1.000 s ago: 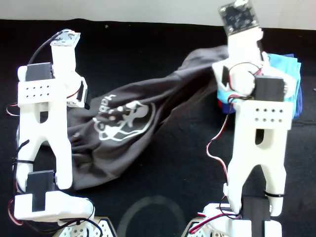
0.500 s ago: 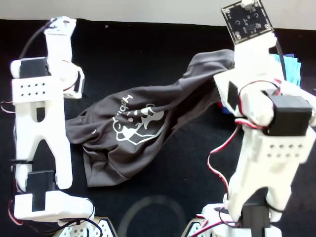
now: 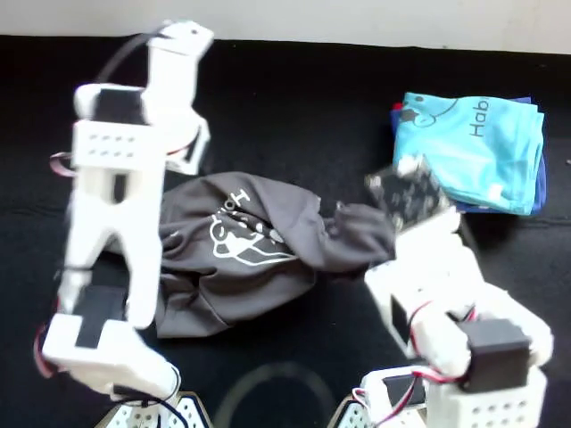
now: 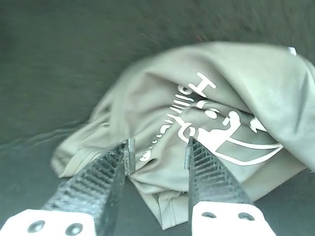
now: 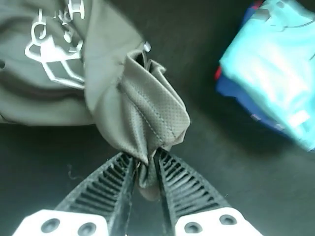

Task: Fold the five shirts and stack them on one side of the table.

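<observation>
Right wrist view: the right gripper (image 5: 143, 158) is seen clenched on a bunched hem fold of the crumpled dark grey fabric shirt with a white printed graphic (image 5: 133, 93). In the left wrist view the left gripper (image 4: 160, 145) is held over the printed side of the same shirt, its fingers spread and nothing caught between them. The shirt is heaped in the middle of the black cloth-covered table (image 3: 294, 107), between the two arms. It is close to the folded turquoise shirt stacked on a blue one (image 3: 473, 147) at the far right side.

The shirt is judged to be light, limp and thin, so no shape will be kept once it is lifted, and several layers may be gathered in one pinch. A stitched edge, such as the hem or a shoulder seam, is judged the surest place for a hold. Two well-separated corners should be taken so that the cloth can be drawn flat before it is folded.
</observation>
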